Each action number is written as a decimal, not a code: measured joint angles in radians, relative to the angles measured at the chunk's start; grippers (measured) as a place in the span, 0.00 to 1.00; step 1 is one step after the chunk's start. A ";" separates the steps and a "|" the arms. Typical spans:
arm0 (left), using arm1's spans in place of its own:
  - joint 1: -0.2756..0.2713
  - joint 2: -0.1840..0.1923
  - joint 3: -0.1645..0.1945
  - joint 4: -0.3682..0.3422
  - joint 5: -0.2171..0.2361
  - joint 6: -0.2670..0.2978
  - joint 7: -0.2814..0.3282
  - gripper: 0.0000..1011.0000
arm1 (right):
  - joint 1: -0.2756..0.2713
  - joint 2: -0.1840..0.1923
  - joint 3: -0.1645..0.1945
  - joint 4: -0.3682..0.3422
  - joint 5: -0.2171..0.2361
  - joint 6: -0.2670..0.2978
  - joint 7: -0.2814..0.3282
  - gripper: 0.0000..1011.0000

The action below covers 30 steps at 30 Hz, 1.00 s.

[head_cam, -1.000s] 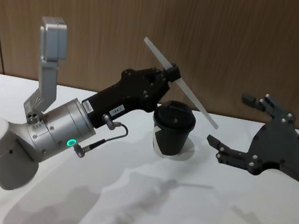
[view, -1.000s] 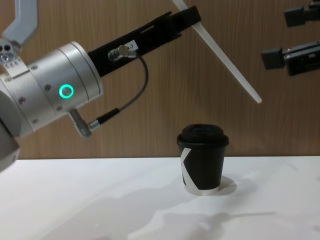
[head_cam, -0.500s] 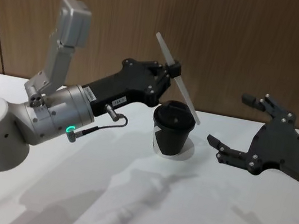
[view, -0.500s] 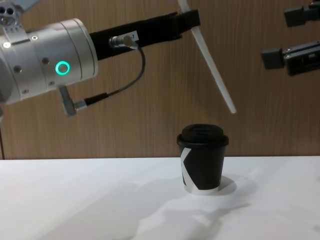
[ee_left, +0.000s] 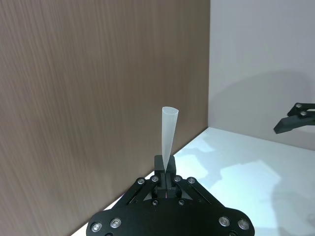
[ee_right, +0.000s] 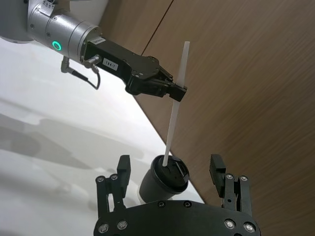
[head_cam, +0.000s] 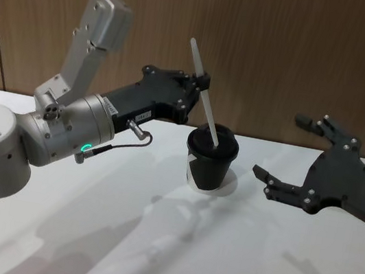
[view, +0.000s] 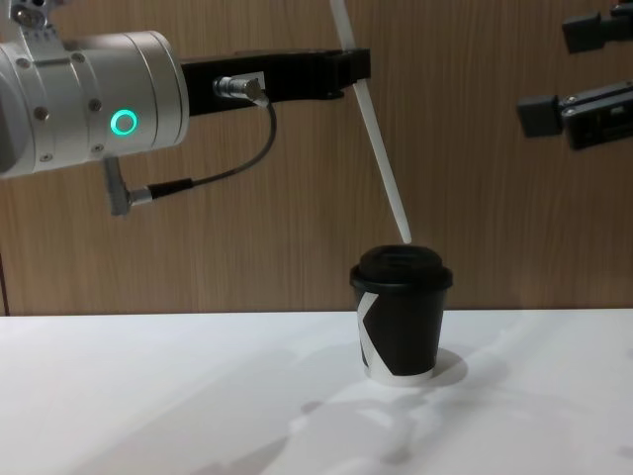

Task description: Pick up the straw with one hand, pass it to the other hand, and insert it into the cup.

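Left gripper (head_cam: pixel 203 83), black and flat-fingered on a bulky silver arm (head_cam: pixel 64 136), reaches in from the left of the head view to centre frame, raised off the table (head_cam: pixel 152 243). Its fingers are clamped narrow on the white straw (head_cam: pixel 208 117), gripping it above the midpoint. In the left wrist view the straw stands straight out from between the closed fingertips. A green ring (view: pixel 124 123) glows on the arm's cuff, and a black cable (view: pixel 227 168) loops beneath it. The straw is tilted, with its upper end leaning toward the left of the frame. In the chest view its lower end comes down to the top of the cup's domed lid (view: pixel 401 265). The tip is at the lid, on it or a hair above; cannot tell whether it has entered an opening. The black paper cup (head_cam: pixel 210 162), with a white angular mark and a white base band, stands upright on the white table at centre, just right of the left gripper's tips. Right gripper (head_cam: pixel 280 144), black, sits at the right of the head view, well apart from the cup, raised, fingers spread wide and holding nothing. A wood-panel wall (head_cam: pixel 285 56) is behind.
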 joint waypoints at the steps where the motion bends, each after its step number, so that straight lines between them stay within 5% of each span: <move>1: -0.002 -0.001 0.000 0.001 0.005 0.004 0.003 0.00 | 0.000 0.000 0.000 0.000 0.000 0.000 0.000 0.99; 17: -0.031 -0.032 0.003 0.061 0.013 -0.001 -0.030 0.00 | 0.000 0.000 0.000 0.000 0.000 0.000 0.000 0.99; 30: -0.053 -0.041 0.021 0.087 0.065 -0.008 -0.038 0.00 | 0.000 0.000 0.000 0.000 0.000 0.000 0.000 0.99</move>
